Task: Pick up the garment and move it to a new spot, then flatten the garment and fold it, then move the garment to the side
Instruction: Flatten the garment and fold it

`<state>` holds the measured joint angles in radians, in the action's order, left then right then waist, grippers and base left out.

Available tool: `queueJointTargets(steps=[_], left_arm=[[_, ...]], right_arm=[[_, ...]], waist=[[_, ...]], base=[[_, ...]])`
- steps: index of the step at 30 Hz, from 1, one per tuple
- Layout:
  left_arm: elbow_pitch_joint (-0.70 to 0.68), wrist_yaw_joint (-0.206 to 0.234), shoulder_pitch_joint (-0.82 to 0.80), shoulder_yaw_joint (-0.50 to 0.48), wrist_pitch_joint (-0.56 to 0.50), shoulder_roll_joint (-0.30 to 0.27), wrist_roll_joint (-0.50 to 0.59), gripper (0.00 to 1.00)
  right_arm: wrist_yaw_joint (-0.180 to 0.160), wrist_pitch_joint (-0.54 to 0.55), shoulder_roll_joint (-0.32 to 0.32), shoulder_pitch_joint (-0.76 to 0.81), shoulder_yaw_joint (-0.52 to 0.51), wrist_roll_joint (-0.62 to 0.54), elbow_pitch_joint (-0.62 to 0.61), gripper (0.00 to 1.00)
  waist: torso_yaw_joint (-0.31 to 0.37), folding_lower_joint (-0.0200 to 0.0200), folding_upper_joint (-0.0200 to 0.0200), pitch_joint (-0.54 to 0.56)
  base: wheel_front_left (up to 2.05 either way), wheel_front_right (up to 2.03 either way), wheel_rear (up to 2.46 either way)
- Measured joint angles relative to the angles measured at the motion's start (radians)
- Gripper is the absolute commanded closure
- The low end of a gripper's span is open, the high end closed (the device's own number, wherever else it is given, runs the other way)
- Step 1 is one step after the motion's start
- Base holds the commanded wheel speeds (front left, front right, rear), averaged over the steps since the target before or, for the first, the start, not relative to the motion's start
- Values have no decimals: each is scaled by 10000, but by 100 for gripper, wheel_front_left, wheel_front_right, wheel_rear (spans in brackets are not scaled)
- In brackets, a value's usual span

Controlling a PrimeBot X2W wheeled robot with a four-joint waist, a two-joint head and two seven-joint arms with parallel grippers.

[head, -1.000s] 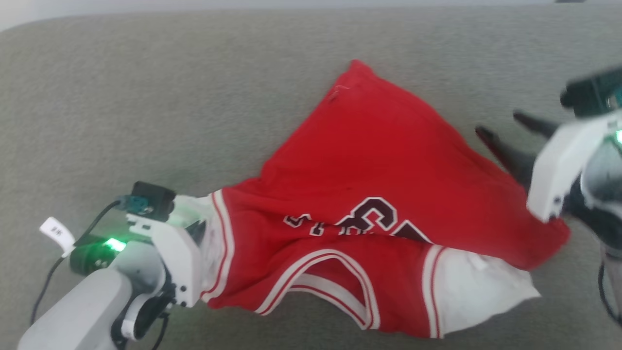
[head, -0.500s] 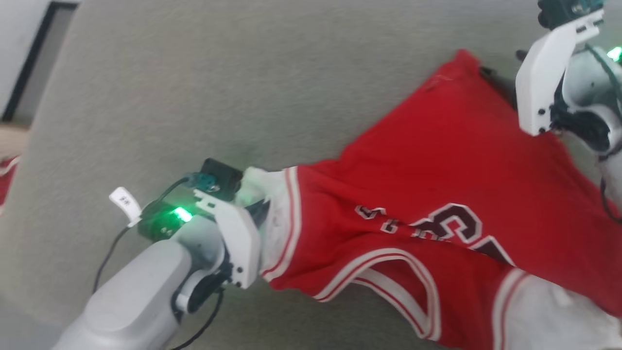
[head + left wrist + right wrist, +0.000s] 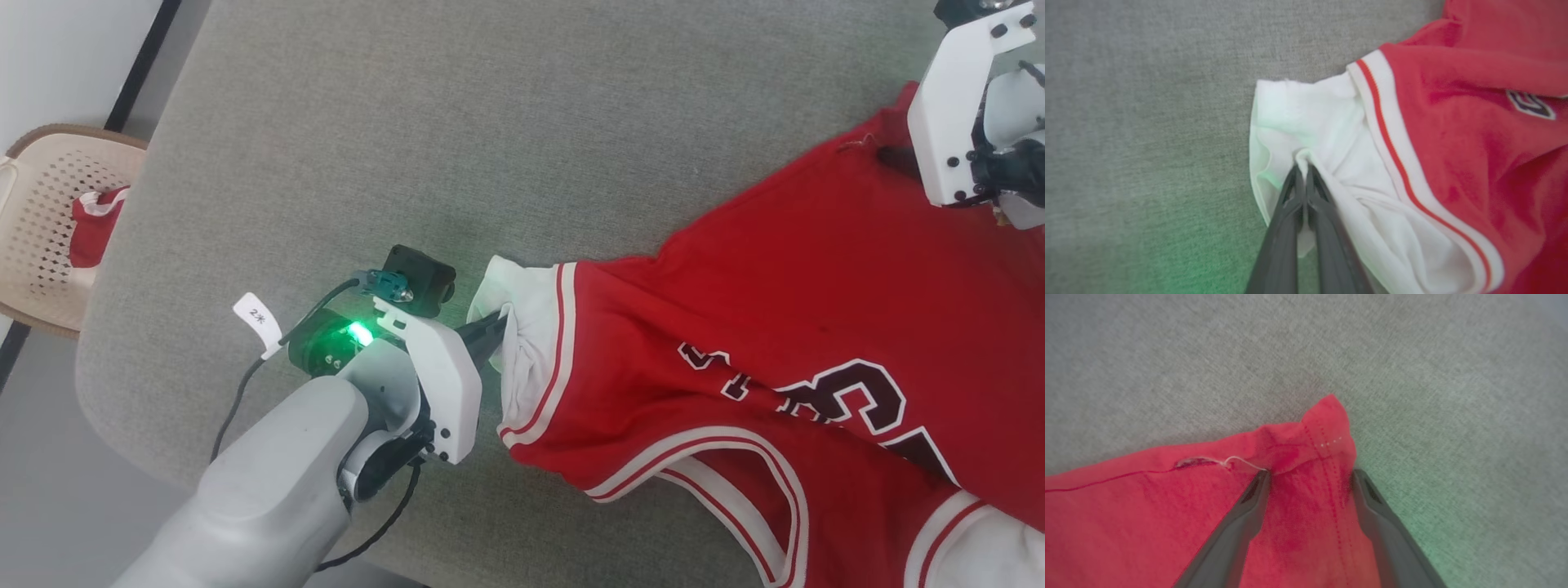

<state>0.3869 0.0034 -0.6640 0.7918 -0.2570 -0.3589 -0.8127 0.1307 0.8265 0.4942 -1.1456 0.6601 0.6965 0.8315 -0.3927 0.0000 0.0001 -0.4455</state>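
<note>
left gripper (image 3: 1303,167): pinched together on a fold of the white sleeve (image 3: 1306,118), just a thin nip of cloth right at our tips

right gripper (image 3: 1309,475): fingers apart, straddling the red hem corner (image 3: 1327,428), nothing clamped yet

the garment (image 3: 775,327): lying on the grey cloth-covered table between our two grippers, with the sleeve at the left tips, the hem corner just ahead of the right tips, and the body rumpled in between

step, we reckon: getting a second hold so we can stretch it flat

risk one: the sleeve nip is so small that a hard pull could slide it out

risk two: closing the right fingers here might catch one layer or snag the loose thread (image 3: 1237,460), so the shirt would lift lopsided
</note>
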Motion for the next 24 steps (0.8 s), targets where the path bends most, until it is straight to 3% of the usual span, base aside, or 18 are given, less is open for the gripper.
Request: queueJointTargets(steps=[1, 2, 11, 24], left_arm=[[67, -25, -17, 4, 42, 36, -4, 100], [136, -54, -32, 0, 56, 67, -12, 100], [533, -107, -247, -217, -8, -242, -155, 100], [-276, 483, -1880, -1037, -1599, -2309, -221, 100]], right_arm=[[0, 90, -6, -77, 128, 67, 48, 44], [0, 159, 10, -106, 238, 144, 48, 100], [6, -171, 171, -253, 909, 915, -261, 100], [2, -1333, 725, -296, 1425, 1860, -1582, 100]], waist=[[-24, 0, 0, -15], [-34, 0, 0, -26], [391, 0, -1, 143], [1719, 0, -1, 959]], base=[[0, 0, 0], [0, 0, 0], [0, 0, 0], [0, 0, 0]])
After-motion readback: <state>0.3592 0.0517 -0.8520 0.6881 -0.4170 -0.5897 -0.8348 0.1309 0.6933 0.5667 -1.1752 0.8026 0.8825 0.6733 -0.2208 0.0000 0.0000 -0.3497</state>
